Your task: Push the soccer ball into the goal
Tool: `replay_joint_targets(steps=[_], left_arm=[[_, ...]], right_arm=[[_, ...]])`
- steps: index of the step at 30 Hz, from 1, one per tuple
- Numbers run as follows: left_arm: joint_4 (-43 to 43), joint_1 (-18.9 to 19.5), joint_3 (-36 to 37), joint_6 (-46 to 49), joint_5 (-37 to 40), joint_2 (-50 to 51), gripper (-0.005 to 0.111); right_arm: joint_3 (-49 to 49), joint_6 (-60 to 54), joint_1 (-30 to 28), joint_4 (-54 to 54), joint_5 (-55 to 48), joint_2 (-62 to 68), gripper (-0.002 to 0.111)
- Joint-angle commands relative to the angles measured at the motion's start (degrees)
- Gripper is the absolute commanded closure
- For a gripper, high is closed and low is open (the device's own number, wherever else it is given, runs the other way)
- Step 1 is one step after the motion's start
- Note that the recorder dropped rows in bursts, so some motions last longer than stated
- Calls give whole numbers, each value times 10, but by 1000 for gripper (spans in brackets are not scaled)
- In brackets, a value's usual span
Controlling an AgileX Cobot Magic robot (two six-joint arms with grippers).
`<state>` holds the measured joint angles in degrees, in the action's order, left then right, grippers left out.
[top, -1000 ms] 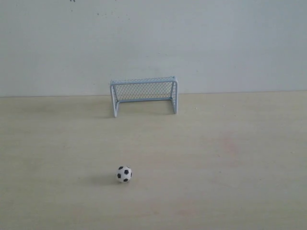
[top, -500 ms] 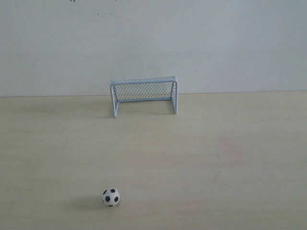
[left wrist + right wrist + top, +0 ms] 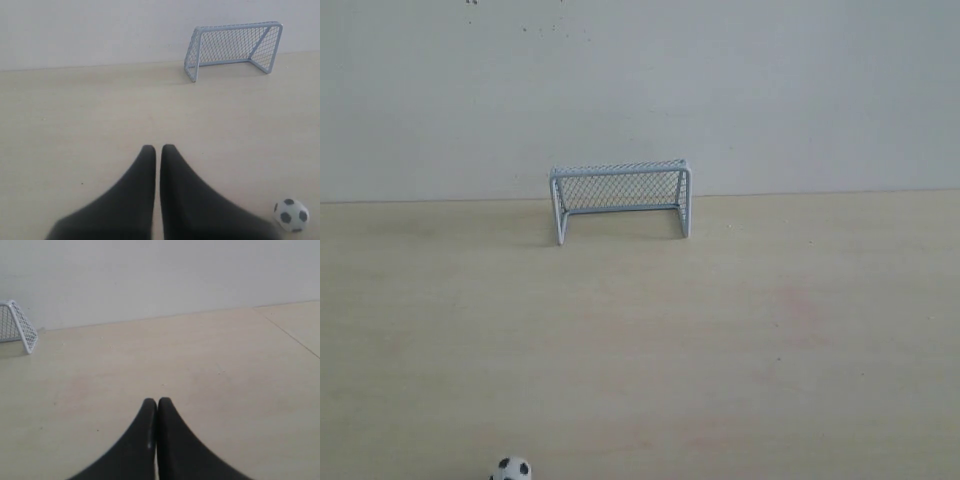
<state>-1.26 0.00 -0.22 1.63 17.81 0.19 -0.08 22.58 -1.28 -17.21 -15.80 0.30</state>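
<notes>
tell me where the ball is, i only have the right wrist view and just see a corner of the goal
observer: the ball is at the bottom edge of the exterior view, left of centre, partly cut off.
operator: near the left gripper?
observer: the left wrist view shows it on the table off to one side of the left gripper, not touching.
operator: that gripper open?
observer: no, shut, holding nothing.
</notes>
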Motion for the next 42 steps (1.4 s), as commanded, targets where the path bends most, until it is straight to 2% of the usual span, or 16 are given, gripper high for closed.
replay_joint_targets(steps=[1, 5, 27, 33, 42], left_arm=[[-4, 0, 2, 1, -3, -2, 102], [-4, 0, 2, 1, -3, -2, 102], [-4, 0, 2, 1, -3, -2, 102], [-4, 0, 2, 1, -3, -2, 102], [-4, 0, 2, 1, -3, -2, 102]], right_arm=[[1, -64, -2, 62, -8, -3, 108], [1, -223, -2, 182, -29, -3, 108], [1, -233, -2, 195, -42, -3, 108], [1, -233, 26, 195, -42, -3, 108], [1, -231, 26, 195, -42, -3, 108]])
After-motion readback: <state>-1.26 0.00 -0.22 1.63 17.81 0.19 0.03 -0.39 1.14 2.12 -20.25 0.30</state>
